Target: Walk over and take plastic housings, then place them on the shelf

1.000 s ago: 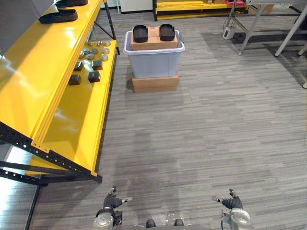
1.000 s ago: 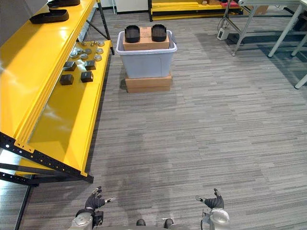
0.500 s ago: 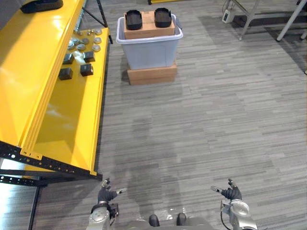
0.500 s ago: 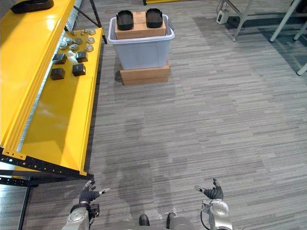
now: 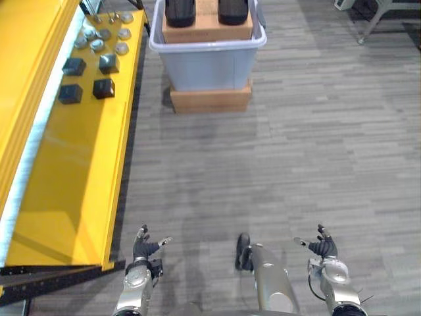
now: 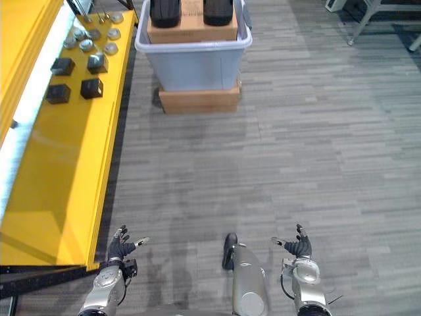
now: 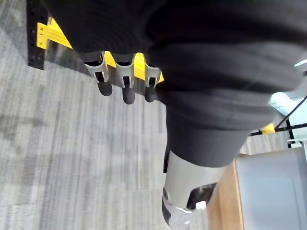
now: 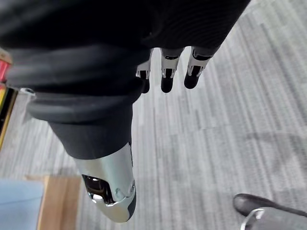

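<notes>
Two plastic housings sit side by side on a cardboard box inside the grey bin, well ahead of me across the floor, with the yellow shelf running along my left. My left hand and right hand hang low, fingers loosely spread, both empty. I judge the housings to be light, rigid and smooth-shelled, so a careless pinch may slip. I'd take each across its narrow width near the middle, thumb on one long side, fingers on the other, then lift straight up.
</notes>
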Robot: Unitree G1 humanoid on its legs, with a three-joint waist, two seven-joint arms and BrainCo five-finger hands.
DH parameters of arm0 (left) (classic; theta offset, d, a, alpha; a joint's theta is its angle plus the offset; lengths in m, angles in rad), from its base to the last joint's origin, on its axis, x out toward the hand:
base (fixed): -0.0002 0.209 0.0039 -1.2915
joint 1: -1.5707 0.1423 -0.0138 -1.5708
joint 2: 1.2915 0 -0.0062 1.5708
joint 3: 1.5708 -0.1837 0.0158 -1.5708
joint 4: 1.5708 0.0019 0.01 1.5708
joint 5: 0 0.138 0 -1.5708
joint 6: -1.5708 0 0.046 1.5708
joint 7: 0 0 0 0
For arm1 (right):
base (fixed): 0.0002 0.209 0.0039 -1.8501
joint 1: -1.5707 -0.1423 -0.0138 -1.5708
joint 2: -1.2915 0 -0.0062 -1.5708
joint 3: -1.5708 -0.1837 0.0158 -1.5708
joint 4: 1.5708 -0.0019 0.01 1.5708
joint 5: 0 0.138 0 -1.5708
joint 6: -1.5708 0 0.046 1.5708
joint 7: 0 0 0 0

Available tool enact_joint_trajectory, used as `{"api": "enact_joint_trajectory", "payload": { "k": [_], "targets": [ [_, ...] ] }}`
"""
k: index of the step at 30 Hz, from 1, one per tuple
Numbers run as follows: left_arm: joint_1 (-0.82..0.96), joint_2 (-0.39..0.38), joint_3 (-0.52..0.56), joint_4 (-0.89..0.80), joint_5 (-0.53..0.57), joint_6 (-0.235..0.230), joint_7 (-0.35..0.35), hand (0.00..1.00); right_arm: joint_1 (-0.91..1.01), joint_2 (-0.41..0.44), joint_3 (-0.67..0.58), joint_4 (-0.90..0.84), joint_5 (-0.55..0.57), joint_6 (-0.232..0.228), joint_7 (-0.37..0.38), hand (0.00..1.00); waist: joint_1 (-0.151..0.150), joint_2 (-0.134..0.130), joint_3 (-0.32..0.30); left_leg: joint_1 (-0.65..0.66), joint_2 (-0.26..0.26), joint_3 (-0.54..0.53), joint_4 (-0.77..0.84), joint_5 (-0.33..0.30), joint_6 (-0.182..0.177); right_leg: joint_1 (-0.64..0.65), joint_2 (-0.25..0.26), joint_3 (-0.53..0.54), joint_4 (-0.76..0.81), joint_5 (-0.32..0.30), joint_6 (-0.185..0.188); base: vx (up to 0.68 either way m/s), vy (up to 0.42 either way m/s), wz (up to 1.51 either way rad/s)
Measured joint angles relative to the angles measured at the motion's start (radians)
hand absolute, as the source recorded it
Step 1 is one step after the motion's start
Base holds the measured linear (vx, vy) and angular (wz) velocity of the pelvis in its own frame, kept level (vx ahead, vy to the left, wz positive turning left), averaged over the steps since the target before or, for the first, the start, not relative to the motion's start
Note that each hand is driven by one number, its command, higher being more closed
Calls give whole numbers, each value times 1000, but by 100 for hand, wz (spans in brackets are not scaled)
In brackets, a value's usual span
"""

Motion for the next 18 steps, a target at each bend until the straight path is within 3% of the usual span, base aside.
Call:
{"api": "enact_joint_trajectory", "payload": {
  "k": [1,3,5,6,7,8,9,10,11,12,13,16,17,18],
  "targets": [
    [1,-1,-1,1,-1,0,0,0,0,-1,-2,7,4,-3,-2,0,9,-23,7,-53,-9,25,-11,-25,8,61,-1,5,-51,1,1,521,-178,-4],
    [1,-5,-1,-2,-7,0,0,0,-11,-9,-9,23,14,-6,-3,0,25,-34,7,-187,-60,66,-174,-72,0,141,-3,22,-127,-1,4,540,-116,-14],
    [-1,-11,-2,-2,-7,4,1,0,-31,-11,-10,50,20,-5,-3,0,46,-51,20,-265,-172,44,-507,-69,-4,202,-22,46,-172,-18,28,578,1,-37],
    [5,-29,-2,-2,-7,10,2,0,-32,-8,-35,64,20,-5,-5,0,60,-44,18,-253,-238,-6,-771,-13,-30,248,-22,56,-201,-29,48,511,53,-43],
    [9,-39,-3,-3,-6,10,2,0,-23,-9,-46,65,20,-4,-10,0,69,-36,16,-249,-253,-28,-886,24,-31,271,-15,67,-213,-40,63,528,117,-51],
    [20,-46,-8,-2,-6,10,2,0,-10,-11,-56,71,20,-2,-21,0,71,-12,10,-253,-259,-60,-962,120,2,320,2,88,-229,-76,88,431,136,-52],
    [26,-43,-8,4,-6,13,2,0,-10,-6,-57,80,19,1,-24,0,74,-17,8,-246,-267,-76,-936,195,34,346,-2,104,-230,-93,103,556,172,-35],
    [31,-35,-8,6,-6,15,2,0,-9,9,-57,86,19,4,-24,0,67,-51,-7,-250,-300,-80,-903,211,80,360,-33,109,-217,-114,128,575,148,-1],
    [13,-42,-13,3,-6,13,1,0,10,7,-59,88,19,4,-24,0,63,-65,-24,-275,-323,-81,-851,163,101,325,-73,116,-140,-126,144,593,143,14],
    [4,-44,-12,3,-6,12,1,0,9,5,-59,95,18,5,-23,0,65,-65,-25,-280,-324,-75,-824,142,104,303,-82,128,-86,-130,149,704,175,2],
    [1,-44,-11,5,-5,13,2,0,9,11,-60,110,17,7,-23,0,70,-74,-29,-267,-331,-58,-784,78,112,255,-110,152,62,-139,164,578,156,-10],
    [9,-34,-14,26,-5,16,2,0,26,26,-58,117,-5,7,-20,0,57,-87,-29,-131,-377,-49,-759,-41,137,65,-212,180,650,-70,294,577,137,2],
    [11,-29,-14,26,-5,16,2,0,25,30,-56,125,-10,8,-20,0,53,-84,-29,-80,-379,-54,-763,-69,142,11,-231,173,770,-82,277,702,64,16],
    [16,-19,-24,27,-5,16,3,0,25,35,-47,130,-11,8,-20,0,47,-82,-29,-5,-378,-68,-793,-87,143,-38,-252,126,833,-114,219,576,35,10]
  ]
}}
